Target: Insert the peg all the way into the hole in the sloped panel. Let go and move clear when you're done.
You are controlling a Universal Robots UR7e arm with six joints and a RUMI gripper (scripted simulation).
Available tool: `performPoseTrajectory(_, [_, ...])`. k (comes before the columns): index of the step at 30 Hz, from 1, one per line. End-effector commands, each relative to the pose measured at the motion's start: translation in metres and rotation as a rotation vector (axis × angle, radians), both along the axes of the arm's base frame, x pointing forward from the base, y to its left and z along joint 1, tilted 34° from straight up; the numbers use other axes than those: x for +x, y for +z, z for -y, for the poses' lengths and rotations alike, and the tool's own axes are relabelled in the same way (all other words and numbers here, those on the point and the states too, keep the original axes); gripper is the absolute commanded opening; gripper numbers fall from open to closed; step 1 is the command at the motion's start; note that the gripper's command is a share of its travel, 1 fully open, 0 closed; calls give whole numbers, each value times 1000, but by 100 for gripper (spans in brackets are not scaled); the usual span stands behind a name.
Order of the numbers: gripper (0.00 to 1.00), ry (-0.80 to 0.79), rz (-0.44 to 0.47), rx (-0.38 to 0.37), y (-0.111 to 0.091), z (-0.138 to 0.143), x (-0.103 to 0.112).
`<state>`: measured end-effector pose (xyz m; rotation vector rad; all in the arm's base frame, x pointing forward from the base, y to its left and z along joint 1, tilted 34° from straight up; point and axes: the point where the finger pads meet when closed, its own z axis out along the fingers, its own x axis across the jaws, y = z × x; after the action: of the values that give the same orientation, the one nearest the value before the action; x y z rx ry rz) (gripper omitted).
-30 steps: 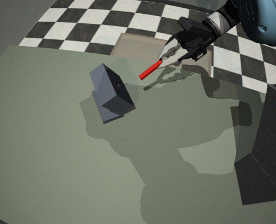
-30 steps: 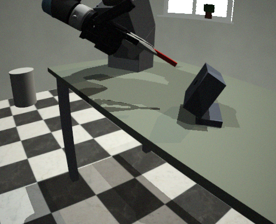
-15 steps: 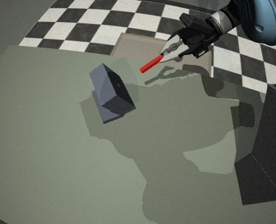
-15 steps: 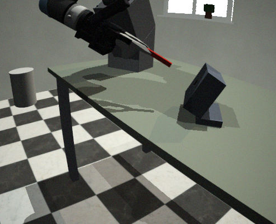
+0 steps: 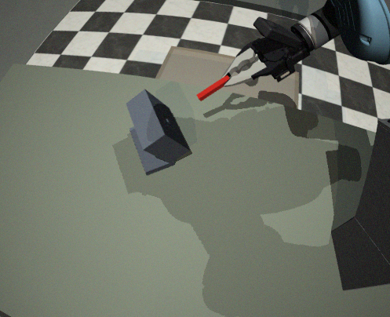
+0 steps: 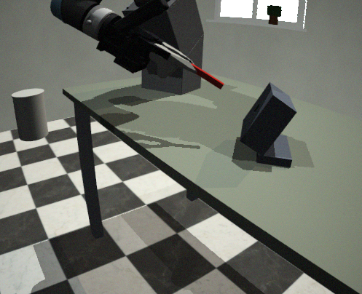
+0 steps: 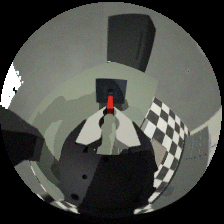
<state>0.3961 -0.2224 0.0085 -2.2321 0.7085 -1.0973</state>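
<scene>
My gripper (image 5: 229, 77) is shut on a thin red peg (image 5: 213, 89) and holds it in the air above the green table, near its far edge. The peg sticks out from the fingertips and points down toward the sloped panel block (image 5: 160, 127). The block is dark blue-grey, tilted on a flat base, and has a small hole (image 5: 166, 119) in its sloped face. The peg tip is apart from the block, well short of the hole. In the exterior view the peg (image 6: 209, 77) hangs up and left of the block (image 6: 269, 118). In the wrist view the peg (image 7: 110, 102) lines up with the block (image 7: 111, 91).
The robot's dark base block (image 5: 380, 204) stands at the table's right side and shows in the exterior view (image 6: 174, 47) behind the gripper. A grey cylinder (image 6: 30, 113) stands on the checkered floor beside the table. The table edge (image 6: 203, 196) runs close to the panel block.
</scene>
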Motion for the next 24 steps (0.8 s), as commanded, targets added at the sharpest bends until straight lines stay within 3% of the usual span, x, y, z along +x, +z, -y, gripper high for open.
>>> performPoseTrajectory(1, [0, 0, 0, -1, -1, 0, 2])
performPoseTrajectory(24, [0, 0, 0, 0, -8, -3, 12])
